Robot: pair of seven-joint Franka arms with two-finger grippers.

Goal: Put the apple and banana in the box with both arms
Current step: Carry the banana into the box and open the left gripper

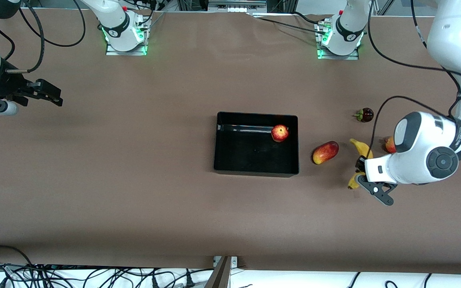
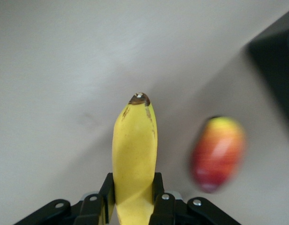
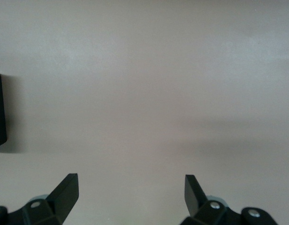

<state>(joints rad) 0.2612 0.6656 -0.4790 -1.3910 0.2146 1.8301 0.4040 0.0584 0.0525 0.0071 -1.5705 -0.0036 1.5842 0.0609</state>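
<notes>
The black box [image 1: 254, 168] sits mid-table, and the apple [image 1: 279, 133] lies inside it at the corner toward the left arm's end. The yellow banana [image 1: 360, 147] lies toward the left arm's end of the table. My left gripper [image 1: 360, 170] is shut on its middle. In the left wrist view both fingers [image 2: 107, 191] press the banana [image 2: 134, 150], whose dark tip points away from my left gripper [image 2: 133, 182]. My right gripper [image 1: 48, 96] waits open and empty over the right arm's end of the table; the right wrist view shows this gripper [image 3: 131, 185] with bare table between its fingers.
A red-yellow mango-shaped fruit [image 1: 325, 152] lies between the box and the banana, and shows again as the mango [image 2: 217, 153] beside the box corner [image 2: 276, 70]. A dark round fruit [image 1: 365, 115] and a red fruit [image 1: 389, 145], half hidden by the left arm, lie nearby.
</notes>
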